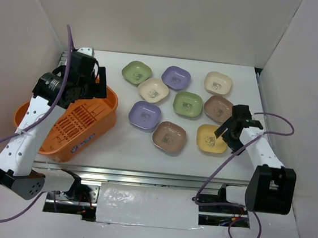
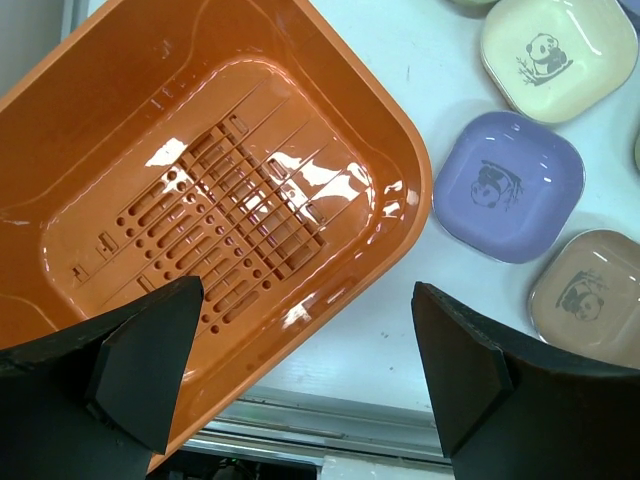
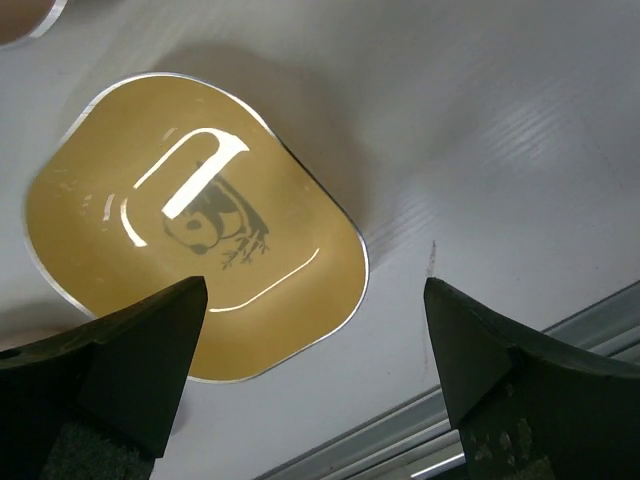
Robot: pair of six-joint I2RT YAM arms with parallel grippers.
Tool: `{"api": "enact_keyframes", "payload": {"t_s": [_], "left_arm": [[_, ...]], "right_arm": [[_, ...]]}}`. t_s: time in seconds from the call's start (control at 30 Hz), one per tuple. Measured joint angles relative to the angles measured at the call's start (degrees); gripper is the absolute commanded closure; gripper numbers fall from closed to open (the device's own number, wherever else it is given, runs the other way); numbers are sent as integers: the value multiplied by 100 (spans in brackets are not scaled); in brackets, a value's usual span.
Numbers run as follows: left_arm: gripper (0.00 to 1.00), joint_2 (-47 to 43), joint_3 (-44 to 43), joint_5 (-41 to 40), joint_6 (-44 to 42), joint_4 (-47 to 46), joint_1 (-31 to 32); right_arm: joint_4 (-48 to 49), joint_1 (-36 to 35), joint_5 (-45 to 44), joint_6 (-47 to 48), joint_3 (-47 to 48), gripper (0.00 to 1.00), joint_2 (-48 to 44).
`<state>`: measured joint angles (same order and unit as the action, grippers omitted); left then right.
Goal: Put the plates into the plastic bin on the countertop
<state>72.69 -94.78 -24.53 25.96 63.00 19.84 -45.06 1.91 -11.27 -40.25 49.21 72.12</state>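
Top external view, starting at the left: the orange plastic bin (image 1: 104, 126) stands on the white countertop (image 1: 121, 152), turned at an angle, close to the front metal rail (image 1: 141, 177). The left gripper (image 1: 97, 85) hangs above the far part of the bin, with its jaws spread wide and nothing between them. In the left wrist view its two black fingers (image 2: 140, 365) frame the slotted bottom and the right corner of the bin.

To the right of the bin, the nine plates (image 1: 169, 137) lie flat on the countertop in a loose group, all of them outside the bin. The nearest one to the bin is a lilac plate (image 1: 144, 114); it sits near the rim but apart from it.

At the right end of the group lies the yellow plate (image 1: 211, 139), near the front edge. The right gripper (image 1: 230, 133) is just above its right side, with jaws wide apart and gripping nothing. In the right wrist view one finger covers the plate's near rim and the other is over bare countertop. I cannot tell if the finger touches the plate.
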Motion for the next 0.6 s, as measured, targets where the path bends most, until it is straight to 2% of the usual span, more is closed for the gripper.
{"api": "enact_keyframes", "payload": {"t_s": [0.17,0.23,0.3,0.33,0.37,0.4,0.57,0.6], "left_arm": [[1,-4,109,111,-37,-4,20],[1,2,120,153,-37,4,26],[1,7,120,197,-37,0,33],[1,9,120,214,-39,0,37],[1,13,118,236,-39,-2,42],[1,28,118,254,-39,0,52],[1,140,101,323,-37,2,96],[1,181,74,337,-37,9,107]], "right_arm": [[426,61,13,-195,-544,16,522],[529,90,15,-273,-726,28,671],[673,116,22,-365,-901,46,734],[726,127,59,-385,-938,65,737],[791,138,55,-407,-951,72,726],[883,155,63,-472,-962,88,719],[1209,197,216,-667,-953,94,345],[1191,181,210,-686,-960,99,284]]}}
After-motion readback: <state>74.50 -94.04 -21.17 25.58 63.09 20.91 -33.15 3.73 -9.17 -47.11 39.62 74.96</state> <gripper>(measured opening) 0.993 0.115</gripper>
